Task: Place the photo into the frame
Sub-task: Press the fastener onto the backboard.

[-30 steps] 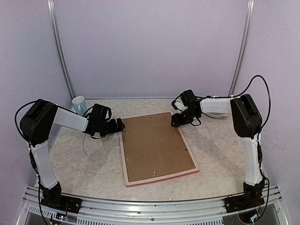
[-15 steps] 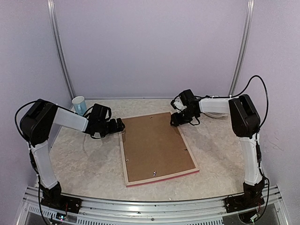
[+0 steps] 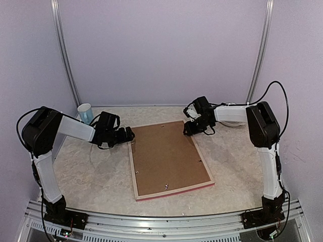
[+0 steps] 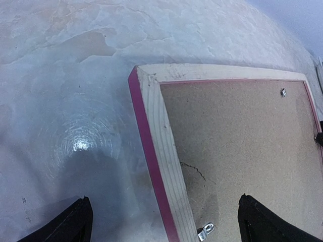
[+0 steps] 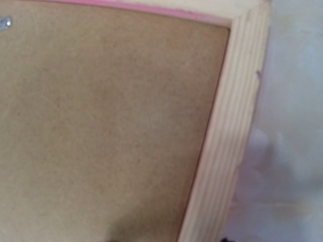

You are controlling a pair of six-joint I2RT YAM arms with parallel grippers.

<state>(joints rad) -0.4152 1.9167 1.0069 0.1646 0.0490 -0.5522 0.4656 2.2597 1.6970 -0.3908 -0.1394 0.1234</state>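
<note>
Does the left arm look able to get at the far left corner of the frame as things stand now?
Probably yes. The left gripper hangs open right at that corner of the frame, its fingers on either side of the frame's edge, and nothing lies in between.

Frame [image 3: 133, 169] flat at table [image 3: 91, 171] centre, backing board [image 3: 166, 156] inside rails. Left gripper [image 3: 129, 135] just beside frame's far-left corner; right gripper [image 3: 187, 129] at far-right corner. Cup [image 3: 85, 113] far left, behind left gripper.
</note>
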